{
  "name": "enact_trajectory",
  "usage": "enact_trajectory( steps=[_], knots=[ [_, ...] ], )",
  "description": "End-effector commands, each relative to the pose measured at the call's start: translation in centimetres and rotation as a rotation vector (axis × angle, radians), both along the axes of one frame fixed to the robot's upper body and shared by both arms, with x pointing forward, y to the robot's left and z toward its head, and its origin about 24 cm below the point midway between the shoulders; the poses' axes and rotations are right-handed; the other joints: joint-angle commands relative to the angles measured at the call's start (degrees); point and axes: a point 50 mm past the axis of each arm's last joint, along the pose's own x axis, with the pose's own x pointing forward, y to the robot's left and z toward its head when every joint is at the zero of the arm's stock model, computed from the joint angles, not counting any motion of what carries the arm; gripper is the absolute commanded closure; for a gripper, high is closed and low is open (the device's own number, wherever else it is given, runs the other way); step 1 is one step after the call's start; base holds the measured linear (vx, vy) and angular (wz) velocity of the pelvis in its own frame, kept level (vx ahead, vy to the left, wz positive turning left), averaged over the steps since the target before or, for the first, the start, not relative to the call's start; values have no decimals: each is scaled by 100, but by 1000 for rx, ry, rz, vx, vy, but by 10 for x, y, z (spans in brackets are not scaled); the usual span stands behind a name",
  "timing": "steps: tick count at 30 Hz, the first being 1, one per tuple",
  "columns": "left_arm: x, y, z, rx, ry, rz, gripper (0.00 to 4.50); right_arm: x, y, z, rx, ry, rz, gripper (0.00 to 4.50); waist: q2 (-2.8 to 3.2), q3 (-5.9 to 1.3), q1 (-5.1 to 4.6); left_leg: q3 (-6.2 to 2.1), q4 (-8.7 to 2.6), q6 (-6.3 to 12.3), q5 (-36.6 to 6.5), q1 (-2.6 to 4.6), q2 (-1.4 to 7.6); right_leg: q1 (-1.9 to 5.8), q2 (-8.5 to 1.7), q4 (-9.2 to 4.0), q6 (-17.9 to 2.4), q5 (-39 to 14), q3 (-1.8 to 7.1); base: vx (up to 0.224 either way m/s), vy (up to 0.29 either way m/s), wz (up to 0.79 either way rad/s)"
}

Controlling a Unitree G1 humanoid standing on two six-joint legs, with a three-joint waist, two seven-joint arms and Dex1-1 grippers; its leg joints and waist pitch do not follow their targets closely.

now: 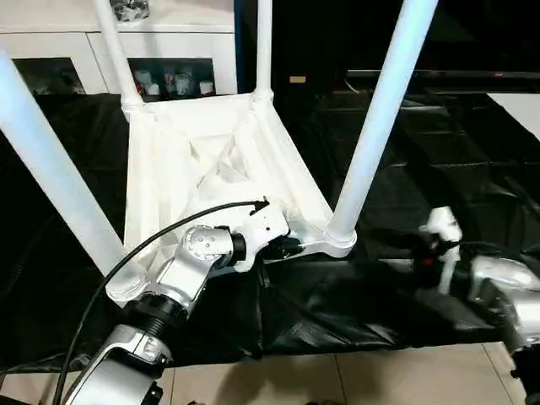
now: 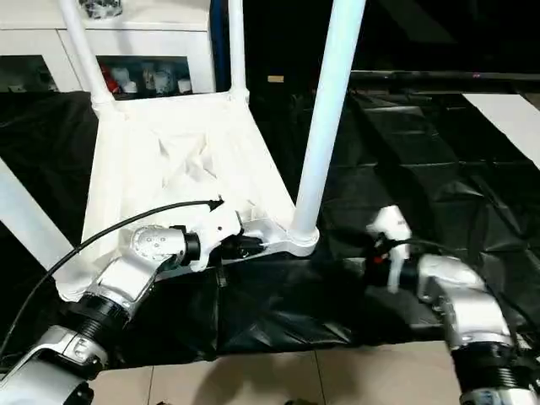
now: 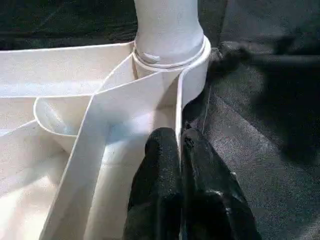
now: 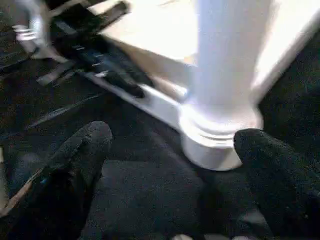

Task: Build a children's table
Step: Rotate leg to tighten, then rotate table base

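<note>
The left claw [image 1: 285,246] is pinched onto the near rim of the upturned children's table [image 1: 211,169], probably to steady it while its legs stand in the sockets. The right claw [image 4: 170,165], fingers spread wide and empty, sits just beside the near-right leg [image 1: 380,118] at its socket. The table is white plastic, ribbed underneath, lying on black sheeting [image 1: 439,169], four tube legs pointing up.

One white tabletop [image 1: 211,160], upside down. Four white legs stuck in corners: [image 1: 46,164], [image 1: 118,51], [image 1: 264,46], [image 1: 380,118]. Two grippers: left gripper [image 1: 285,246], right gripper [image 2: 378,257]. One black sheet [image 1: 439,160]. One white cabinet [image 1: 51,38].
</note>
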Motion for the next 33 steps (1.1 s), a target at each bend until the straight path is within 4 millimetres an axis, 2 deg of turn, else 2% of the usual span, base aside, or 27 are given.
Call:
enact_trajectory(
  steps=[1, 3, 5, 6, 7, 8, 9, 10, 11, 12, 13, 14, 15, 16, 18, 20, 22, 23, 24, 26, 27, 28, 29, 30, 31, 33],
  knots=[
    [7, 0, 18, -74, -29, 13, 388, -1, 3, 1, -1, 1, 38, 0, -62, -362, 28, 53, -292, 625, -1134, -37, 19, 347, -221, -417, -1081, -1772, 185, 0, 0, 0],
    [-1, 10, 32, -162, 40, -24, 364, -3, 11, -3, 16, 26, 103, 0, -35, -367, 42, 48, -302, 603, -1133, -26, 35, 349, -230, -392, -1176, -1679, 191, 0, 0, 0],
    [-13, 19, 39, -202, 101, -73, 356, -1, 19, -7, 31, 24, 127, 0, -37, -369, 24, 51, -304, 574, -1121, -22, 52, 348, -224, -354, -1259, -1544, 197, 0, 0, 0],
    [-13, 19, 39, -202, 101, -73, 352, -1, 19, -7, 31, 24, 127, 0, -25, -360, 0, 43, -318, 565, -1070, -50, 55, 358, -236, -327, -1329, -1462, 201, 0, 0, 0],
    [-19, 24, 41, -205, 123, -92, 338, 3, 22, -9, 31, 23, 124, 0, -10, -368, -10, 58, -303, 539, -1137, -1, 57, 318, -214, -328, -1354, -1474, 200, 0, 0, 0],
    [-30, 37, 43, -199, 156, -113, 338, 11, 33, -11, 25, 5, 138, 0, -50, -347, -28, 62, -312, 561, -1147, -34, 38, 329, -194, -350, -1325, -1539, 195, 0, 0, 0],
    [-34, 42, 43, -188, 164, -119, 324, 15, 39, -10, 22, -3, 137, 0, -55, -348, -55, 45, -335, 485, -1134, -51, 51, 337, -220, -312, -1332, -1602, 196, 0, 0, 0],
    [-37, 48, 43, -174, 170, -119, 324, 19, 45, -8, 23, -10, 135, 0, 2, -333, -66, 58, -332, 442, -1237, 11, 48, 290, -190, -350, -1281, -1745, 200, 0, 0, 0],
    [-43, 58, 43, -164, 187, -112, 316, 24, 55, -3, 23, -23, 133, 0, 10, -329, -79, 60, -324, 428, -1270, 20, 48, 282, -185, -345, -1267, -1732, 210, 0, 0, 0],
    [-43, 58, 43, -164, 187, -112, 316, 24, 55, -3, 23, -23, 133, 0, -23, -326, -72, 45, -340, 391, -1272, 3, 42, 305, -188, -312, -1234, -1754, 212, 0, 0, 0],
    [-47, 67, 43, -170, 208, -89, 297, 29, 63, 2, 23, -34, 136, 0, 3, -317, -69, 53, -336, 352, -1329, 33, 44, 281, -183, -328, -1197, -1813, 221, 0, 0, 0],
    [-47, 68, 43, -170, 210, -85, 297, 29, 64, 3, 24, -35, 136, 0, 9, -312, -67, 51, -345, 323, -1357, 37, 48, 282, -181, -324, -1199, -1802, 226, 0, 0, 0],
    [-52, 76, 43, -176, 227, -63, 287, 34, 68, 6, 7, -54, 117, 0, -32, -307, -53, 60, -345, 286, -1428, 49, 48, 269, -175, -335, -1169, -1828, 232, 0, 0, 0],
    [-55, 79, 43, -180, 237, -55, 287, 38, 69, 7, -5, -68, 103, 0, -14, -308, -36, 54, -350, 242, -1446, 55, 52, 268, -185, -308, -1180, -1831, 238, 0, 0, 0],
    [-62, 88, 41, -173, 254, -20, 269, 49, 69, 9, -39, -99, 29, 0, 1, -287, -59, 44, -373, 154, -1537, 32, 44, 266, -181, -318, -1126, -1976, 236, 0, 0, 0],
    [-68, 94, 39, -170, 269, 5, 260, 57, 68, 11, -68, -121, -41, 0, 18, -284, -70, 52, -358, 73, -1682, 64, 25, 238, -179, -343, -1049, -2139, 249, 0, 0, 0],
    [-76, 102, 37, -172, 293, 33, 252, 68, 64, 12, -103, -140, -147, 0, 21, -279, -73, 49, -352, 47, -1787, 72, 21, 222, -173, -340, -1042, -2196, 252, 0, 0, 0],
    [-80, 105, 37, -175, 302, 40, 242, 72, 63, 13, -115, -146, -190, 0, 49, -263, -86, 42, -356, 9, -1849, 62, 12, 214, -174, -343, -1037, -2269, 253, 0, 0, 0],
    [-82, 107, 36, -176, 310, 43, 232, 76, 61, 14, -124, -150, -230, 0, 52, -275, -85, 46, -350, -12, -1895, 79, 7, 212, -172, -352, -1020, -2307, 252, 0, 0, 0],
    [-92, 112, 35, -164, 340, 47, 221, 85, 57, 17, -153, -184, -314, 0, 55, -275, -89, 37, -346, -25, -1966, 63, 5, 209, -177, -336, -1021, -2354, 252, 0, 0, 0],
    [-99, 116, 33, -148, 368, 43, 211, 91, 53, 18, -182, -194, -378, 0, 61, -262, -84, 52, -337, -12, -2005, 82, -9, 181, -158, -364, -975, -2422, 253, 0, 0, 0],
    [-103, 118, 32, -138, 383, 36, 204, 93, 51, 19, -192, -199, -406, 0, 54, -265, -98, 41, -344, -14, -1966, 51, -11, 205, -157, -341, -971, -2393, 251, 0, 0, 0],
    [-107, 120, 31, -129, 400, 30, 186, 95, 49, 20, -197, -203, -439, 0, 53, -264, -97, 45, -337, -10, -1973, 56, -15, 197, -149, -339, -952, -2419, 249, 0, 0, 0],
    [-110, 123, 30, -122, 411, 29, 186, 98, 48, 21, -199, -209, -473, 0, 59, -260, -96, 50, -334, -5, -1968, 68, -16, 181, -146, -345, -933, -2423, 253, 0, 0, 0],
    [-115, 126, 30, -106, 419, 30, 175, 101, 45, 23, -204, -221, -525, 0, 85, -265, -92, 52, -335, -2, -1982, 78, -15, 179, -130, -344, -928, -2371, 253, 0, 0, 0],
    [-118, 130, 30, -81, 418, 29, 163, 104, 42, 25, -206, -231, -574, 0, 89, -270, -88, 50, -340, -18, -1968, 75, -6, 181, -126, -323, -975, -2213, 254, 0, 0, 0]
  ],
)
